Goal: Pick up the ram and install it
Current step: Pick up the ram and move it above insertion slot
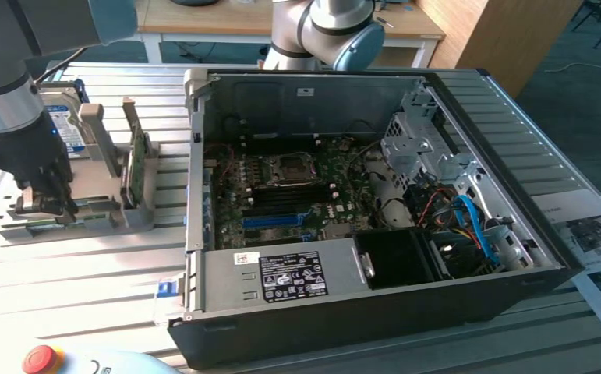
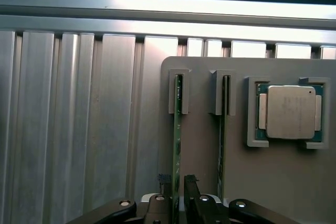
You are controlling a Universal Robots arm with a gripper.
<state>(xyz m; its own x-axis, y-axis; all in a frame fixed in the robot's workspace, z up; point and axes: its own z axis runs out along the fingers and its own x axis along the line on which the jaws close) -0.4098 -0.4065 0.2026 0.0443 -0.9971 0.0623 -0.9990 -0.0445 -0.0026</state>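
One ribbed silver aluminium counter carries everything. Filling the centre and the exterior view's right is a large black desktop computer case, its side open and its green motherboard exposed. At the exterior view's left, a dark and silver robot arm points down at a flat grey plastic holder.

The wrist view looks straight down onto that holder. The ram, a long thin green circuit-board stick, stands on edge in a narrow slot and appears as a slim green line. A second stick of the same kind stands in the next slot, just beside it. Beyond that, a square silver processor chip sits in a recess.

The gripper straddles the ram. Its two dark fingers are spread apart, one near each flat face, not yet clamped.

A good grasp would likely keep the fingers centred and square to the board, closing evenly on both faces and staying clear of the neighbouring stick.
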